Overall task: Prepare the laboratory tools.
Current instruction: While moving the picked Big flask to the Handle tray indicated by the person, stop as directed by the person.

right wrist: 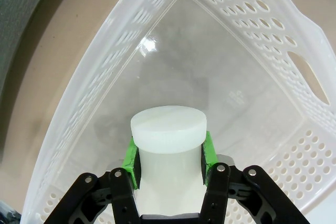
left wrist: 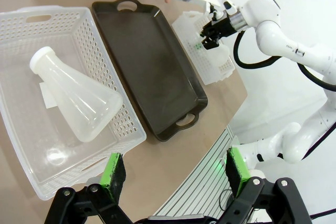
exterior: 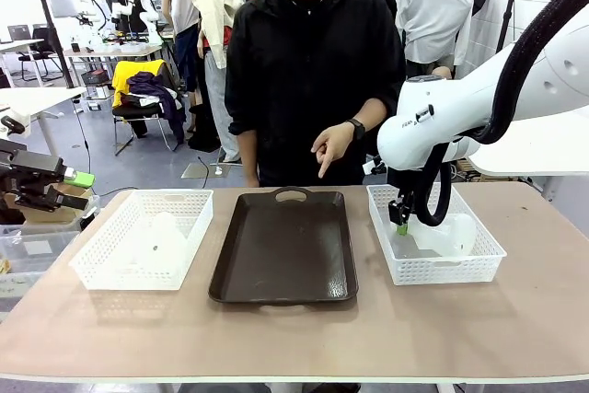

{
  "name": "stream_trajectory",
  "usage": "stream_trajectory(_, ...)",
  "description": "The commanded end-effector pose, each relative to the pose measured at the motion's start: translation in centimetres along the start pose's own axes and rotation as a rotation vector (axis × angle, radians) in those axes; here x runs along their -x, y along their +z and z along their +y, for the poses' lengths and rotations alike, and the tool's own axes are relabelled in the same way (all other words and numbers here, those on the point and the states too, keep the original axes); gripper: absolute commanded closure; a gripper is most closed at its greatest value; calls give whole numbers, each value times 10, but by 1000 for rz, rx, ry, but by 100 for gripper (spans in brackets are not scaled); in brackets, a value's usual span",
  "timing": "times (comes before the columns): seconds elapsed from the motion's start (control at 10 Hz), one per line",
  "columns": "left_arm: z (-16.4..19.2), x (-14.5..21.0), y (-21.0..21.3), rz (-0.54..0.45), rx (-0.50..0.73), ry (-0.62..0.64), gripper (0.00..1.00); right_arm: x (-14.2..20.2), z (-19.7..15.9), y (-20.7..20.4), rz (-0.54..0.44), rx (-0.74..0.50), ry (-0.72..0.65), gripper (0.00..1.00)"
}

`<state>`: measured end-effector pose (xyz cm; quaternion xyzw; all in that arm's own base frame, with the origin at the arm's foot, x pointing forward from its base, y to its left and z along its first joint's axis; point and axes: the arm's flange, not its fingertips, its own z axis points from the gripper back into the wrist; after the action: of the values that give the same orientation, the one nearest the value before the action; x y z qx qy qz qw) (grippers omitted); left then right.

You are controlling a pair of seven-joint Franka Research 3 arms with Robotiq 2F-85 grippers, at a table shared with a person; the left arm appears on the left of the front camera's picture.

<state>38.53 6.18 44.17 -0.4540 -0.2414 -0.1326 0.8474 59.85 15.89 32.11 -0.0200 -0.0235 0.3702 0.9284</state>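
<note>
Since the front view takes in the most, we start there: a tan matte table (exterior: 294,329), w/ grey floor and other desks behind the person at the far side. Left basket (exterior: 101,260), dark tray (exterior: 285,246) and right basket (exterior: 479,260) sit in a row, apart from each other. The person's hand (exterior: 333,146) points down twd the tray. The right gripper (exterior: 401,218) is low inside the right basket. The gripped flask (exterior: 453,232) is pale against white mesh, but we can tell it's tilted on its side. The lying flask (exterior: 158,236) in the left basket reads as a faint white shape.

Left wrist view: the left gripper (left wrist: 174,174) hangs w/ jaws wide apart, nothing betw. them, over the table's edge beside the left basket. We see the lying flask on its side, base twd the tray. The basket's corner is cut off at the picture's left edge.

Right wrist view: the right gripper is clamped on the gripped flask's neck just under its white cap (right wrist: 167,127), green pads (right wrist: 130,163) on both sides. Cap and fingers hide the flask's body. The basket floor is glossy w/ a glare spot, and the table strip at left is blurred.
</note>
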Motion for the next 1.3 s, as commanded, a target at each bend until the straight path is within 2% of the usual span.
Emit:
stream_trajectory(0.0,0,-1,1,-5,3,1,0,-1,0,0,-5,4,2,100)
stream_trajectory(0.6,0,-1,1,-5,3,1,0,0,0,0,0,0,0,100)
stream_trajectory(0.7,0,-1,1,-5,3,1,0,2,1,10,53,23,-23,100)
stream_trajectory(0.9,0,-1,1,-5,3,1,0,11,6,47,66,30,-102,100)
stream_trajectory(1.1,0,-1,1,-5,3,1,0,24,16,106,71,79,-176,100)
stream_trajectory(1.2,0,-1,1,-5,3,1,0,23,27,136,28,84,-190,100)
